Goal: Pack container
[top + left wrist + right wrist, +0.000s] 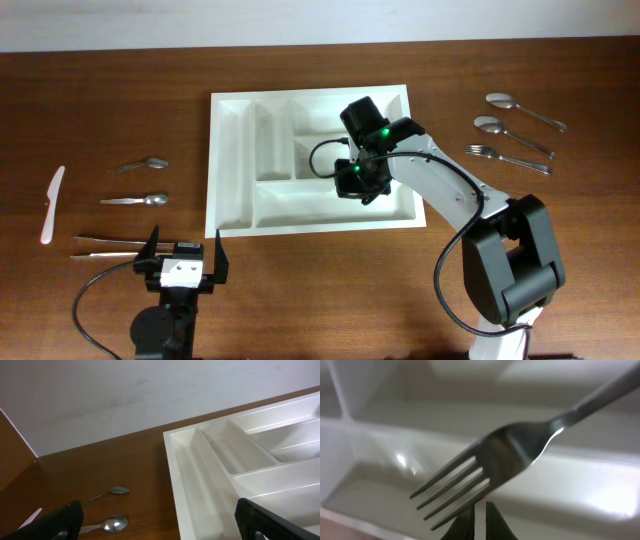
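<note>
On the left side of the brown wooden tabletop (120, 100), a white plastic knife (52, 205) is lying near the edge. Right of it, a farther spoon (145, 163) and a nearer spoon (135, 200) are lying apart, and in front of them two thin metal sticks (110, 239) are resting side by side. On the right side, a large spoon (525, 110), a second spoon (512, 135) and a fork (508, 158) are lying in a slanted row, handles pointing right. Another fork (505, 455) is showing close up, tilted, tines pointing down-left. A pale wall (300, 20) is running behind the tabletop.
</note>
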